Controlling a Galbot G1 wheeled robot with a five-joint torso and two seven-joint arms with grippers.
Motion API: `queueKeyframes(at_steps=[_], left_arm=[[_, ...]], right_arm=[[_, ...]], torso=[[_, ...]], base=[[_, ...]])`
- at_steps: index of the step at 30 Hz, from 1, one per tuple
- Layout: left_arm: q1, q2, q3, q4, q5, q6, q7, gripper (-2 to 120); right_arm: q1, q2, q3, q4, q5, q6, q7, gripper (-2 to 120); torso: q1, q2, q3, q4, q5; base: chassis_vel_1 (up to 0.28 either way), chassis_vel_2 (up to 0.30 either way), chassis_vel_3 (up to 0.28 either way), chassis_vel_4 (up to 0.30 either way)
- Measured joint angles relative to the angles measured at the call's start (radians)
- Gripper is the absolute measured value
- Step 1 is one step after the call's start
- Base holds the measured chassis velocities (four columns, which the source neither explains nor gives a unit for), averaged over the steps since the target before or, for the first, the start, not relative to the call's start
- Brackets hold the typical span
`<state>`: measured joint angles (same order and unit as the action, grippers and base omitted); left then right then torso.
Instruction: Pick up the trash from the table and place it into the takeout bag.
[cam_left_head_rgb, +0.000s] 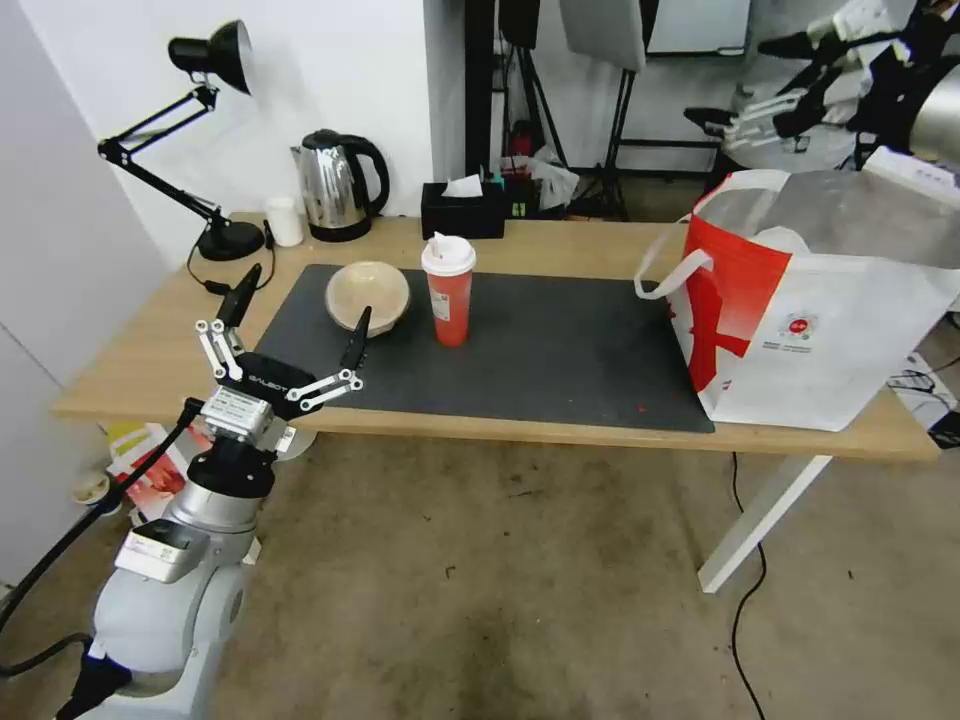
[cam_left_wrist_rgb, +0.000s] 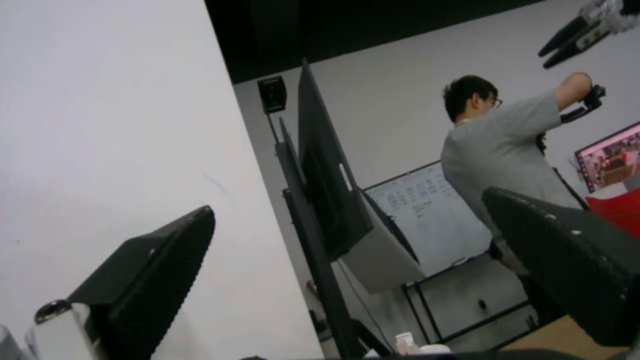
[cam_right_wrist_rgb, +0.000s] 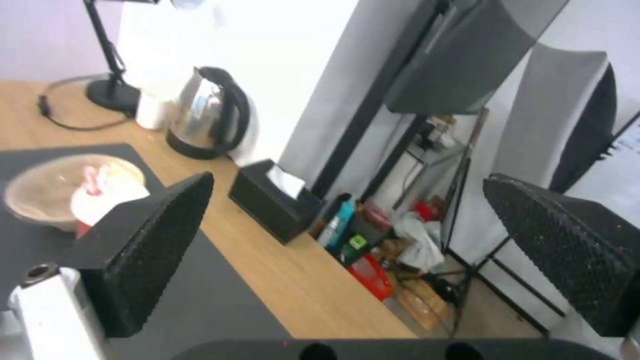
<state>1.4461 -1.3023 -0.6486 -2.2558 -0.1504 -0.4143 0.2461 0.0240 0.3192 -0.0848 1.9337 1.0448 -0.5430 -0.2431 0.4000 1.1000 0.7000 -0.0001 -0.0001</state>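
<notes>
A beige paper-pulp bowl (cam_left_head_rgb: 375, 290) sits on the table's (cam_left_head_rgb: 560, 245) dark mat at its left end, and a tall red cup (cam_left_head_rgb: 449, 292) with a white lid stands just to its right. My left gripper (cam_left_head_rgb: 311, 290) hangs open over the mat's front-left corner, one fingertip overlapping the bowl's near rim in the head view. The white takeout bag (cam_left_head_rgb: 830, 330) with a red side panel stands open at the table's right end. My right gripper (cam_left_head_rgb: 725, 80) is raised behind and above the bag, open and holding nothing. The right wrist view shows the bowl (cam_right_wrist_rgb: 47, 192) and the cup lid (cam_right_wrist_rgb: 107, 187).
Along the back edge stand a black desk lamp (cam_left_head_rgb: 215, 150), a small white cup (cam_left_head_rgb: 285, 221), a steel kettle (cam_left_head_rgb: 335, 185) and a black tissue box (cam_left_head_rgb: 462, 210). Behind the table are stands and clutter. The mat's (cam_left_head_rgb: 560, 340) middle is bare.
</notes>
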Motion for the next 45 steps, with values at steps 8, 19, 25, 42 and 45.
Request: queueKeyframes(at_steps=[8,19,25,42,45], left_arm=[[-0.006,-0.004,0.003,0.01,0.0,-0.001,0.0,100],[-0.016,-0.02,-0.011,0.03,-0.003,-0.02,-0.004,100],[-0.016,-0.04,-0.022,0.033,-0.016,-0.024,-0.005,100],[-0.01,-0.101,-0.076,0.039,-0.042,-0.034,-0.007,100],[-0.01,-0.111,-0.074,0.043,-0.042,-0.035,-0.007,100]], right_arm=[[-0.071,-0.014,0.084,0.113,0.113,-0.006,0.122,100],[-0.226,0.014,0.135,0.279,0.114,0.093,0.337,100],[-0.443,0.072,0.267,0.355,0.055,0.127,0.396,100],[-1.103,0.365,0.465,0.544,-0.428,0.329,0.486,100],[-1.186,0.41,0.459,0.555,-0.525,0.389,0.515,100]], torso=[[0.0,0.0,0.0,0.0,-0.0001],[0.0,0.0,0.0,0.0,-0.0001],[0.0,0.0,0.0,0.0002,0.0],[0.0,0.0,0.0,0.0,0.0],[0.0,0.0,0.0,0.0001,-0.0001]], base=[[0.0,0.0,0.0,0.0],[0.0,0.0,0.0,0.0],[0.0,0.0,0.0,0.0],[0.0,0.0,0.0,0.0],[0.0,0.0,0.0,0.0]])
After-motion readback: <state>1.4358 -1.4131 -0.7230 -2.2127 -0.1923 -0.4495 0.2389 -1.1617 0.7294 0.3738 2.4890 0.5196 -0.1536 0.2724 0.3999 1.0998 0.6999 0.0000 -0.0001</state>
